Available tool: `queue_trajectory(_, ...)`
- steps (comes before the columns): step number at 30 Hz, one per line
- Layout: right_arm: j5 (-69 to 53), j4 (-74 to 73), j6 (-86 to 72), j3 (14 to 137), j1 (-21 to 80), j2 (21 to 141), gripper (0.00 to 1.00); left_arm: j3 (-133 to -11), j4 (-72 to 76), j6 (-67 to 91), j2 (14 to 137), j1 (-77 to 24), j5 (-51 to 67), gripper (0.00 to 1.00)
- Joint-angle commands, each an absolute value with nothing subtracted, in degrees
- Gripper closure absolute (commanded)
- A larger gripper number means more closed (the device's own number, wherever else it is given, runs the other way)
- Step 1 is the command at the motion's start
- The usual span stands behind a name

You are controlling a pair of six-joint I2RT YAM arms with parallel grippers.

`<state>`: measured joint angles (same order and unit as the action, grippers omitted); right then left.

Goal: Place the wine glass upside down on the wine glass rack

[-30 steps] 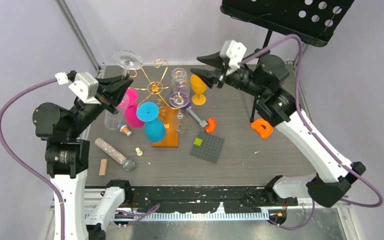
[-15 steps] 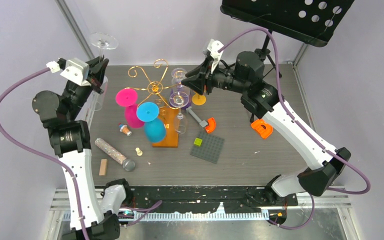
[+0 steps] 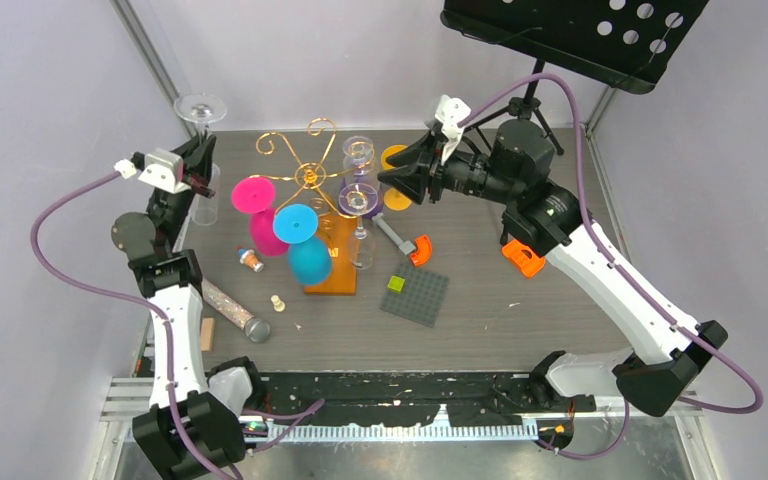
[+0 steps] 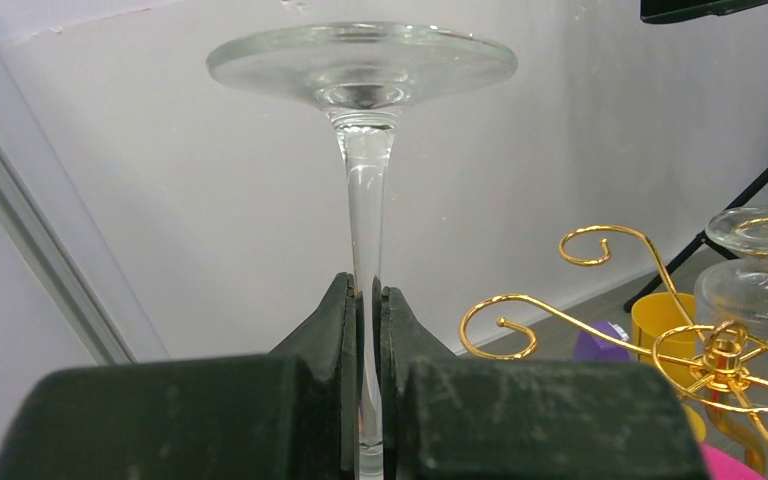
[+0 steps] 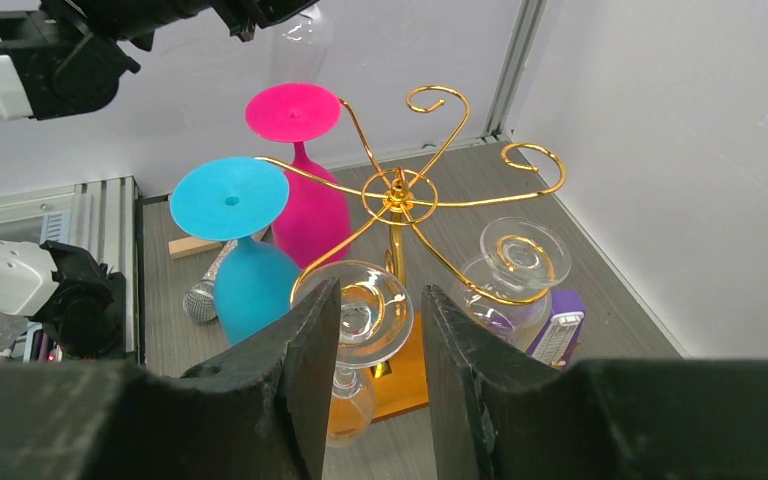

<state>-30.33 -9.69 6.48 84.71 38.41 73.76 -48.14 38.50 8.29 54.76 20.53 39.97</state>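
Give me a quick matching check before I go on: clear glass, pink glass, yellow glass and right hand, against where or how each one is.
Things:
1 clear glass
2 pink glass
3 yellow glass
4 right hand

States:
A open, holding nothing
B hanging upside down on the rack
C gripped by its stem in the left hand
D standing on the table

Pairs: 1-C, 2-B, 3-D, 4-A

The dark table (image 3: 500, 322) is carrying the rack's orange base (image 3: 338, 272); right of that base a grey studded plate (image 3: 415, 297) is lying, left of it a glittery microphone (image 3: 226, 306).
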Motion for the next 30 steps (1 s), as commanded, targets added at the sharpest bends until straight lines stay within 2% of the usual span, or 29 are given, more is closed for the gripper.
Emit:
queue_trajectory(1, -29.7, -6.8, 7.3, 83.5, 38.7, 71.5, 0.58, -45.4, 56.7, 9.3, 54.5, 21.2, 36.7, 1.0)
queue_trajectory(9, -30.0, -9.3, 5.6, 87.3, 38.9, 73.8, 0.6, -40.7, 66.7, 12.0, 59.2, 21.4, 37.6, 1.0)
queue_trajectory(17, -29.6, -9.3, 5.8, 87.8, 39.6, 74.4, 0.6, -41.5, 82.6, 21.1, 69.5, 22.1, 45.9, 1.0)
queue_trajectory(21, -29.6, -11.0, 6.5, 90.5, 40.4, 76.0, 0.6, -44.6, 84.3, 26.5, 73.8, 22.1, 52.3, 1.0)
queue_trajectory(30, -23.1, -17.3, 9.7, 100.5, 45.3, 82.5, 0.57, -45.0, 85.3, 27.6, 78.2, 22.1, 55.0, 1.0)
